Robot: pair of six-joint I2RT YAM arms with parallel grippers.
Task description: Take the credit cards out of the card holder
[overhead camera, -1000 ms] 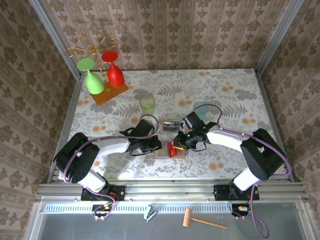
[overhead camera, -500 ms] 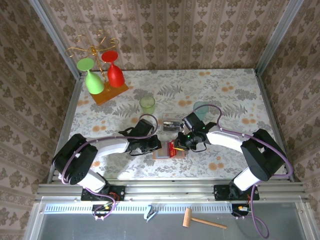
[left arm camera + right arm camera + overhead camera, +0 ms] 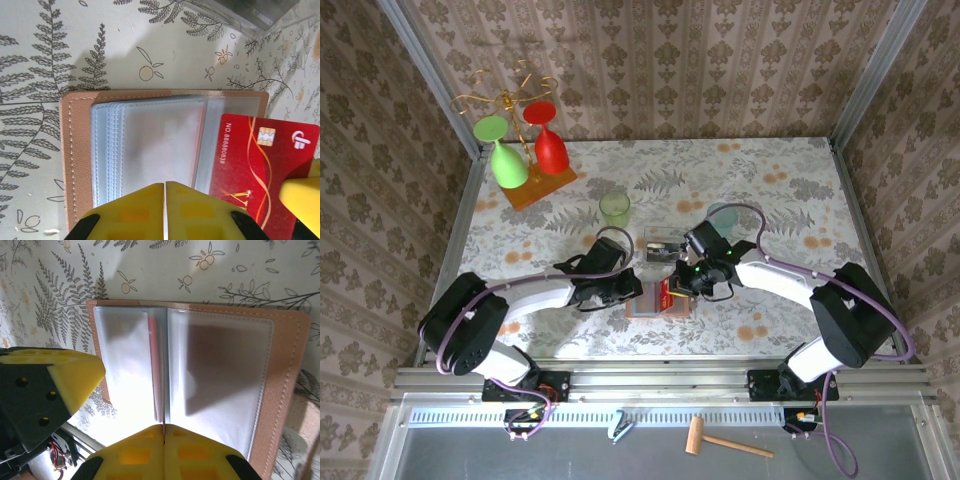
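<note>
**Both hands closed at the open card holder, red card partly out.**

I see the card holder (image 3: 75,150) lying open and flat on the tabletop (image 3: 790,190), in the near half between my two arms. Its long axis runs left to right and its clear sleeves face up. My right hand (image 3: 164,429) is clenched on the red card (image 3: 260,165); in the right wrist view the card's thin edge runs straight into the seam between the pads. From the left wrist the card sticks partway out of the sleeves, with its chip end clear of them. My left hand (image 3: 165,187) is clenched too, pads together over the holder's edge. I cannot tell whether a sleeve is caught between them. A grey card (image 3: 663,246) lies in a clear plastic box just beyond the holder.
</note>
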